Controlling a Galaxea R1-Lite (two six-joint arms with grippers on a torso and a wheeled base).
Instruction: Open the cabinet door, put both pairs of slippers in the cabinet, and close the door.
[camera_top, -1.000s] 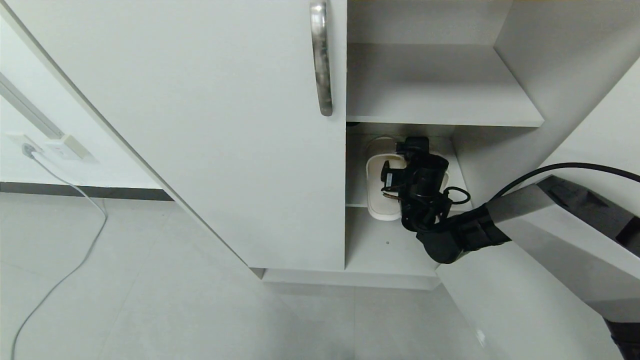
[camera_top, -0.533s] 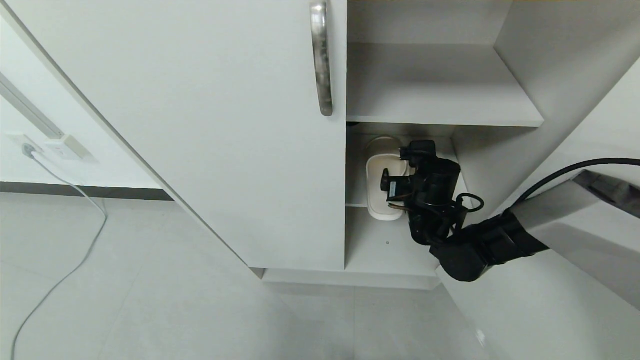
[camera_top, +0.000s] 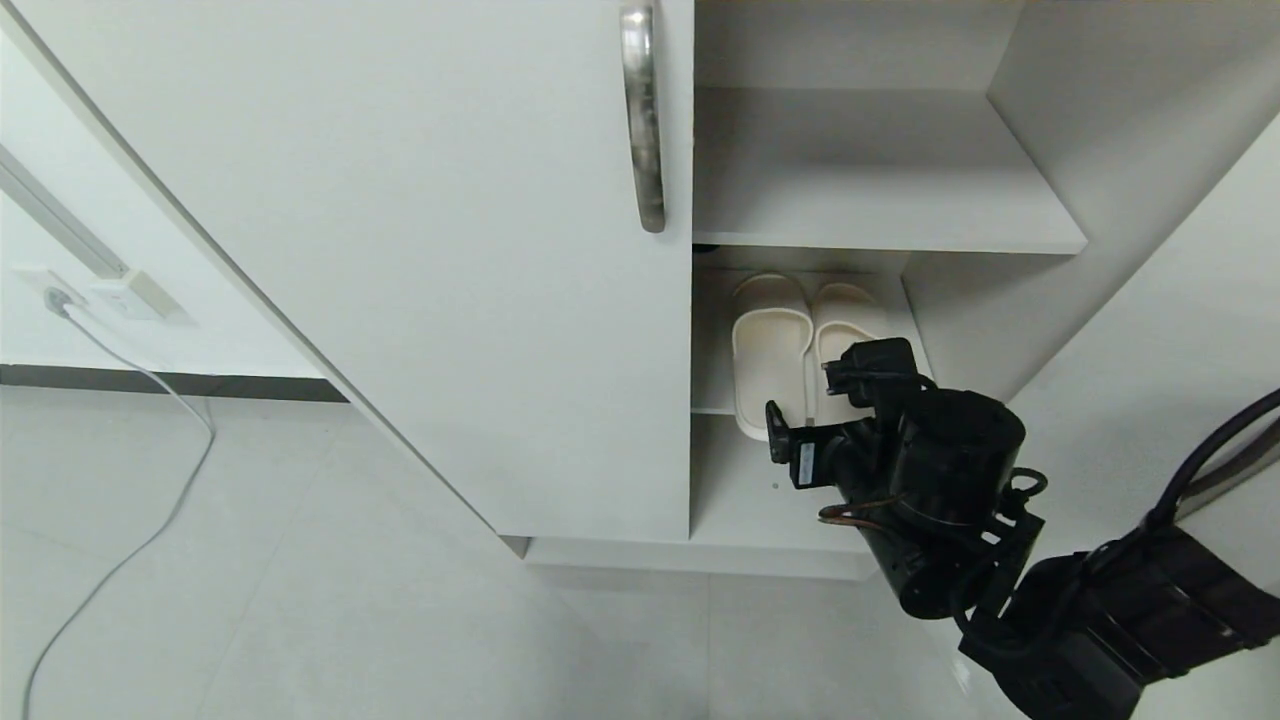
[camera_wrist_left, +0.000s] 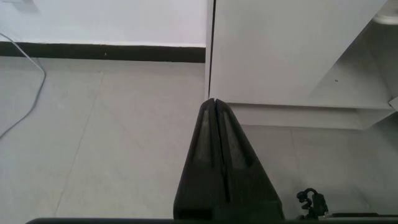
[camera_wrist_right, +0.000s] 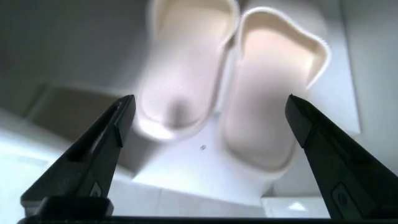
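Note:
A cream pair of slippers (camera_top: 770, 345) lies side by side on the middle shelf (camera_top: 712, 400) of the cabinet, toes pointing inward. The left door (camera_top: 400, 250) is closed, with a metal handle (camera_top: 642, 110); the right side stands open. My right gripper (camera_top: 812, 395) hangs open just in front of that shelf with nothing between its fingers, and in the right wrist view the slippers (camera_wrist_right: 186, 68) sit beyond the spread fingertips (camera_wrist_right: 124, 109). My left gripper (camera_wrist_left: 214, 106) is shut and empty, low over the floor in front of the cabinet base.
The open right door (camera_top: 1160, 380) stands beside my right arm. Bare shelves lie above (camera_top: 870, 170) and below (camera_top: 750, 500) the slippers. A wall socket (camera_top: 130, 295) with a trailing cable (camera_top: 150, 500) is on the left, over open tiled floor.
My right gripper has drawn back out of the cabinet, toward me. The right slipper it covered now lies in plain sight on the shelf.

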